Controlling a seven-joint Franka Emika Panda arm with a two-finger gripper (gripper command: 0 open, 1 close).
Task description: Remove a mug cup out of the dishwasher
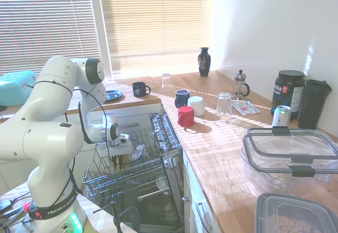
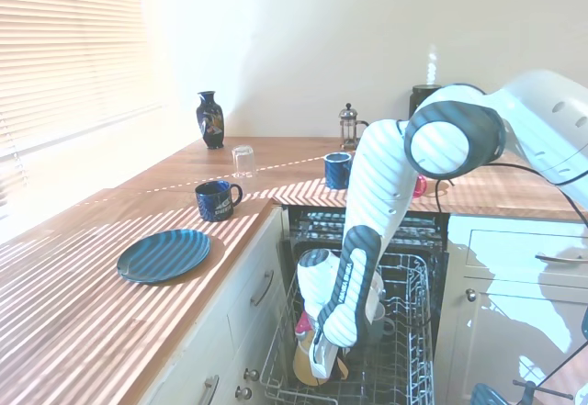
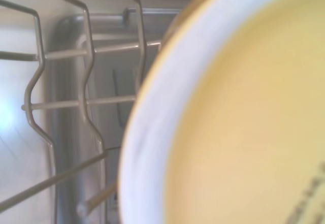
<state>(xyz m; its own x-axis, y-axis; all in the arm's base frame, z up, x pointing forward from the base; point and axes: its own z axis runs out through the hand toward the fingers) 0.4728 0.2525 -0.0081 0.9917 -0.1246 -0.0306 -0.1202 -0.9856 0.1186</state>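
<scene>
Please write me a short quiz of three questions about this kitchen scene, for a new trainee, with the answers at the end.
1. True or false: the mug cup stands on the wooden counter.
2. What is the hand lowered into? A) the dishwasher rack B) the clear plastic container C) the blue plate
3. Fill in: the red mug stands beside a ____ mug on the counter.

Key: 1 false, it is in the dishwasher rack, at the hand. 2 A. 3 white.
</scene>
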